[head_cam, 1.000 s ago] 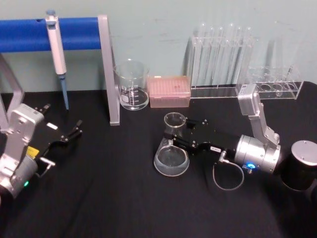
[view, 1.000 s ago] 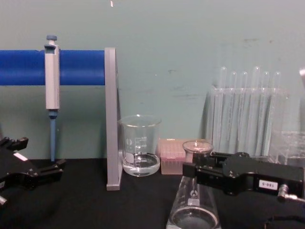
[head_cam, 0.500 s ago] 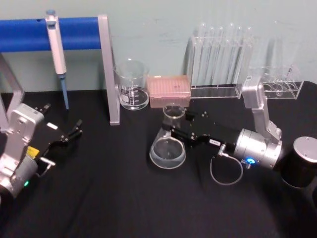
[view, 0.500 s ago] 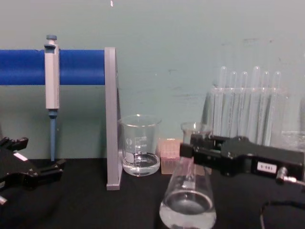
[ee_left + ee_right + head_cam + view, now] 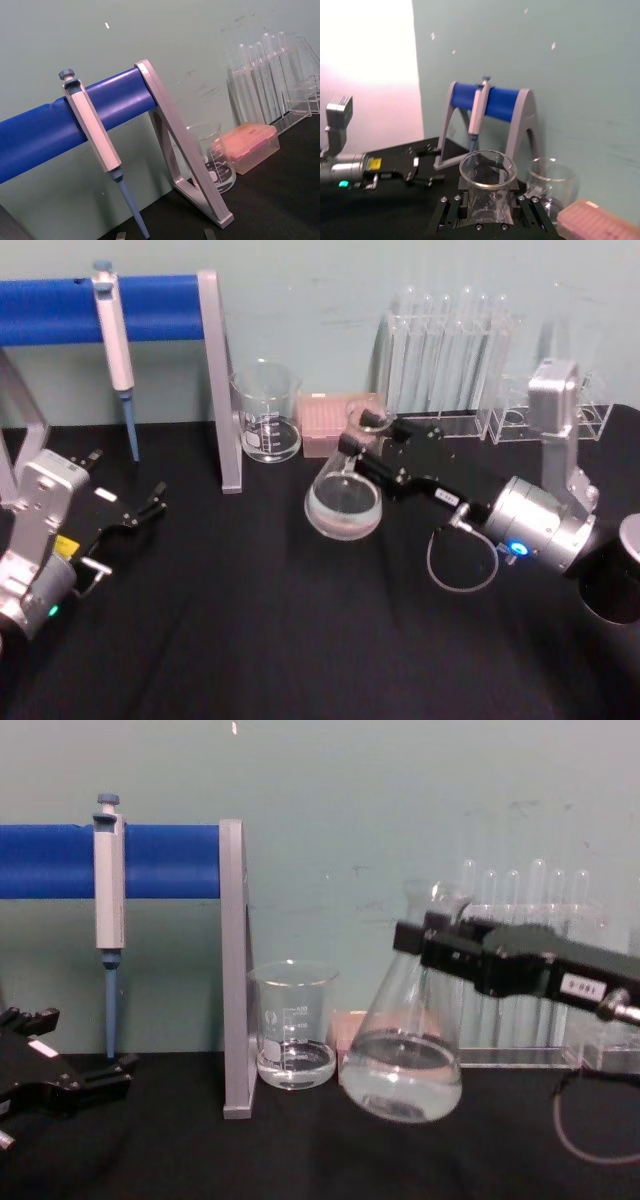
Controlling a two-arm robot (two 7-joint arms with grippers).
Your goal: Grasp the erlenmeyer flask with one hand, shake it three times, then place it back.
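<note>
Fingers (image 5: 412, 937) of the right gripper (image 5: 358, 432) clamp the neck of the raised, tilted erlenmeyer flask (image 5: 403, 1065); left gripper (image 5: 150, 505) idles, fingers apart.

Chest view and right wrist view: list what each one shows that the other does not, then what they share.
Chest view alone: the flask's wide base with clear liquid, hanging above the table, and the test tubes behind. Right wrist view alone: the flask's open mouth seen from above, and the left arm's silver body. Both: the right claw shut on the flask's neck, the beaker, the pipette on its blue stand.
</note>
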